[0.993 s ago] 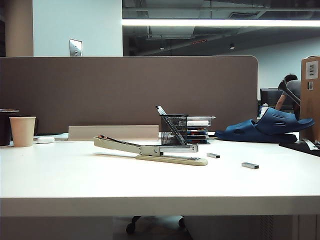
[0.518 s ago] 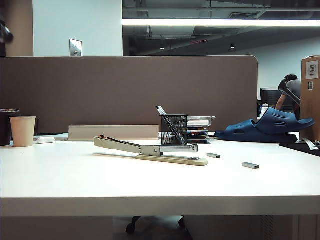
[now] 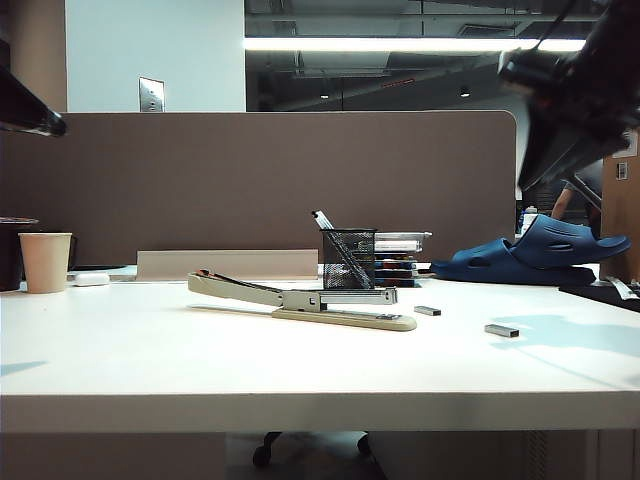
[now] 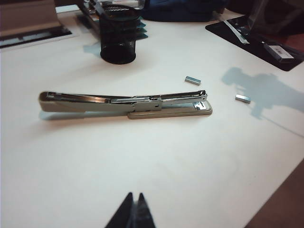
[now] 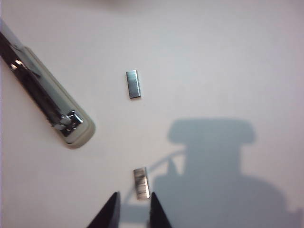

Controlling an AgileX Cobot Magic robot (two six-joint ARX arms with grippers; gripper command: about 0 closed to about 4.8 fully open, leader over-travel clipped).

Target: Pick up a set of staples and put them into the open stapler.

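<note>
Looking at the set of staples first, I see the pale strip lying flat on the white table, well apart from the stapler and towards the right arm's side, nearer the front edge in the exterior view. The right gripper hovers above the table with the strip still well below its fingertips, not touching it; its claw is partly spread, a clear gap showing between the two dark fingers, and it holds nothing. A second, darker staple strip lies farther off, near the stapler's head. The stapler lies open, its long cream arm stretched out flat and the grey magazine exposed. Behind it stands a black mesh pen cup. The left gripper hangs over the near side of the table, well short of the stapler, its fingertips drawn close together with hardly a gap and nothing between them. In the exterior view the right arm is a dark blur at the upper right. A paper cup stands at the far left.
</note>
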